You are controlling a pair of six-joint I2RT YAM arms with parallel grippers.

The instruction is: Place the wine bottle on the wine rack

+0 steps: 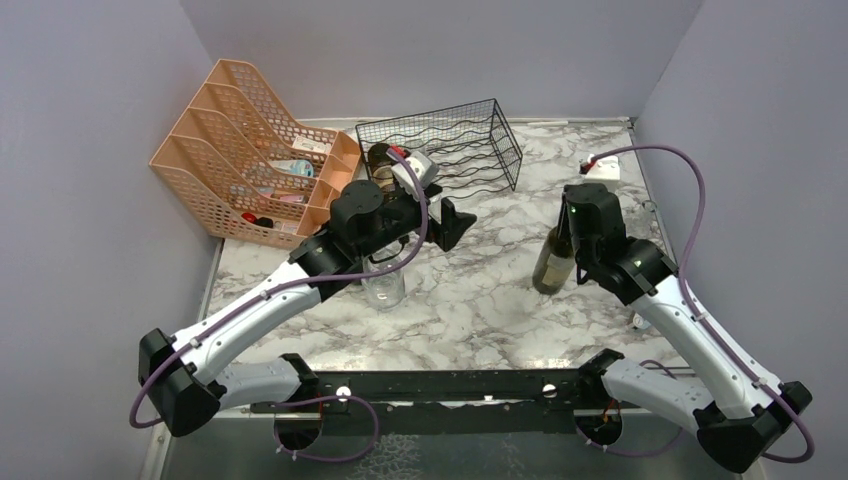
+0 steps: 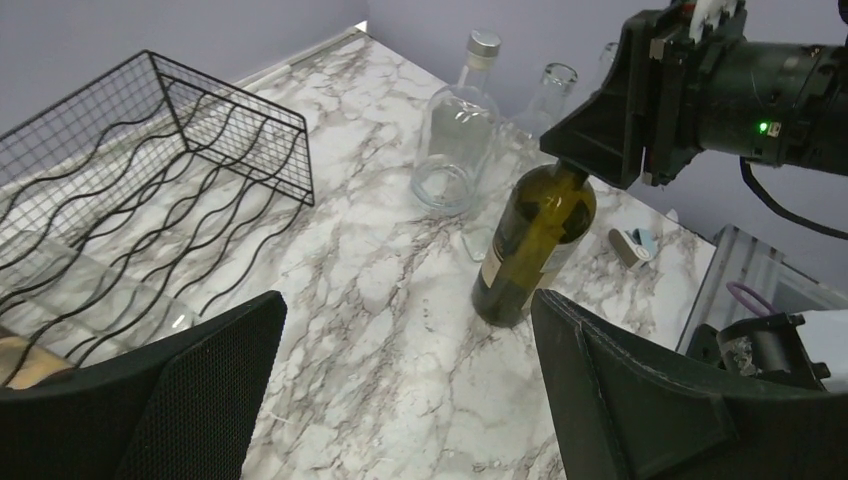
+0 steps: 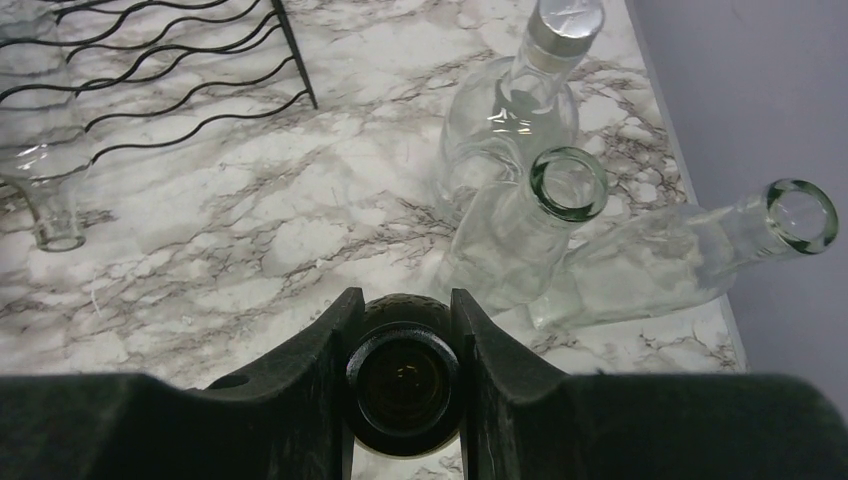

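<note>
Marble-patterned bench (image 1: 480, 290) stands between plain lilac walls (image 1: 440, 50). At its back the black wire wine rack (image 1: 440, 145) lies open, and one clear bottle (image 2: 80, 290) is lying on its wavy wires. Just beside the rack, on the left, is a peach mesh file organizer (image 1: 240, 165) with small things in it.

Near the right wall three clear glass bottles are grouped close together: a capped one (image 3: 510, 110) upright, an open-necked one (image 3: 520, 235) and a third, tilted one (image 3: 690, 255). Another clear glass vessel (image 1: 384, 285) stands under the left arm.

The dark green wine bottle (image 2: 530, 245) stands upright on the bench, well apart from the rack, with bare marble between them. The right tool (image 1: 563, 228) comes in from the side, slanting a little downward, and its two fingers (image 3: 310, 350) are clamped on the bottle's neck, one on each side of the mouth. The right arm is bent at the elbow and reaches inward.

The left arm stretches forward in front of the rack. The left tool (image 1: 462, 222) points toward the wine bottle with its fingers wide apart, holding nothing.
</note>
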